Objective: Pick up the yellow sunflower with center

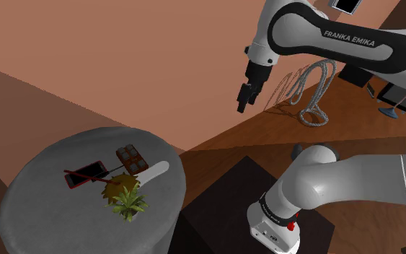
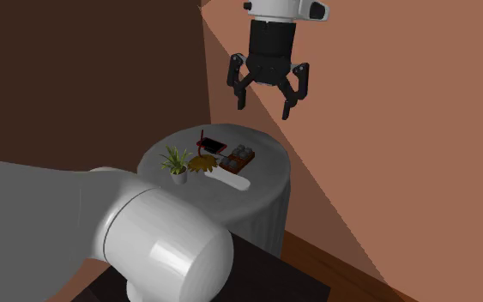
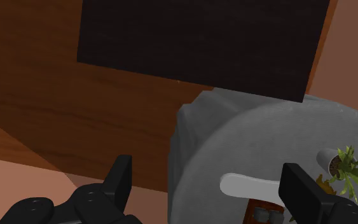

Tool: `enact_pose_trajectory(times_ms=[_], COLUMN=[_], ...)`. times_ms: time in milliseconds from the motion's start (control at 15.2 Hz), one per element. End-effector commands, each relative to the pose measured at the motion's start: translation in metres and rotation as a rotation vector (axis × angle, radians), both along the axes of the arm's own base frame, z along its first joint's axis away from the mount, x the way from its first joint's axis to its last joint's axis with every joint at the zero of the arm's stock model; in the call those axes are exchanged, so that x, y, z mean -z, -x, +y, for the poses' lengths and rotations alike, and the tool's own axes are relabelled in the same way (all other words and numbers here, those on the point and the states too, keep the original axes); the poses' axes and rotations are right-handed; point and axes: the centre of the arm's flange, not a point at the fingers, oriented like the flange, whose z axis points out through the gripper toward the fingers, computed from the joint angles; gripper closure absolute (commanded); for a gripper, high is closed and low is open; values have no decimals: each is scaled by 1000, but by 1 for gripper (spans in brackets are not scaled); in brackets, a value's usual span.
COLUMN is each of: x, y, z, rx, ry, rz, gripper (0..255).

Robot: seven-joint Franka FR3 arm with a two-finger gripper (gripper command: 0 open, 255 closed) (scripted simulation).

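High above the grey table [image 1: 50, 166], the end effector [image 2: 263, 110] hung with its fingers spread wide, holding nothing. The sunflower [image 2: 202, 163] lay mid-table, touching a potted plant [image 2: 177, 160] — a careless descent could snag the leaves, or pinch both together.

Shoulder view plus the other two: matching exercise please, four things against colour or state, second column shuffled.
Things:
1. end effector
2. sunflower
3. potted plant
4. box

Colour or state:
A. green leaves
B. open, high above the table
C. brown, squares on top
D. yellowish brown, lying flat

Pairs: 1-B, 2-D, 3-A, 4-C.
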Motion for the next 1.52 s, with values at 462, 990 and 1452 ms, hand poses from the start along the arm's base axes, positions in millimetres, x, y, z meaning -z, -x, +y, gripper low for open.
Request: enact_pose_trajectory(times_ms=[462,990,1452], x=[54,114,166], y=[-49,-101,-142], z=[55,123,186], rx=[-71,-152,-223], ry=[-8,-18,-26], rz=[-10,-21,-31], gripper=[0,0,0])
